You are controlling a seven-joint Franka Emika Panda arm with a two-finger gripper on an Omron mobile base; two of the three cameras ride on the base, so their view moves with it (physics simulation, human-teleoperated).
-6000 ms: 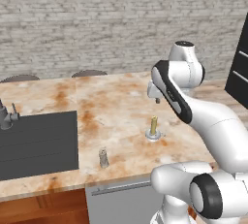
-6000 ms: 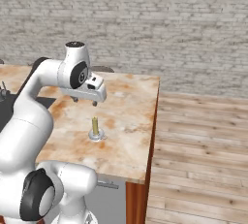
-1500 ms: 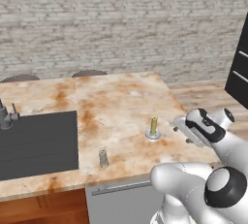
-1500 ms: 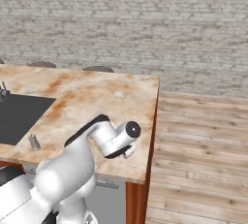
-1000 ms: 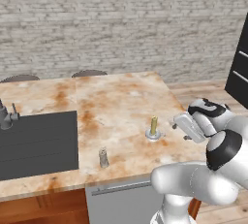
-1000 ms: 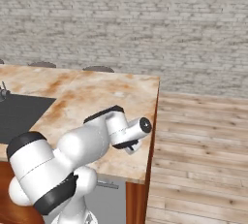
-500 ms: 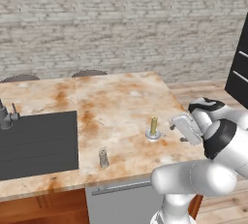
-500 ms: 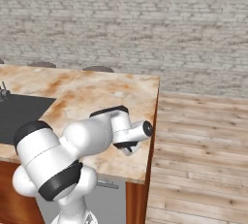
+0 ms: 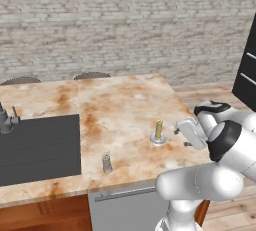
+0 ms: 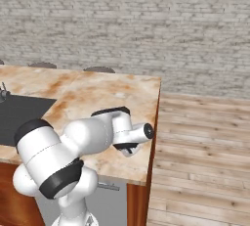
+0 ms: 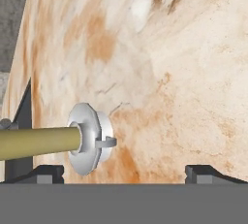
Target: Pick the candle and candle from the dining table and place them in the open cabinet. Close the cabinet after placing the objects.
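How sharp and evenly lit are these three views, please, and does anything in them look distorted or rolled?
Left base view: even, flat light, sharp, with faint shadows under the taper candle and the grey candle. Right base view: equally crisp, no glare on the dining table. Hand view: rolled sideways, so the taper lies horizontal; its holder looms large, close to the lens.

The white arm folds low at the lower right of the left base frame, its wrist turned sideways. The claw (image 9: 181, 137) points leftward, fingers (image 11: 46, 171) spread wide, gripping nothing.

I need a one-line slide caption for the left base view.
Open gripper beside the taper candle on the dining table.
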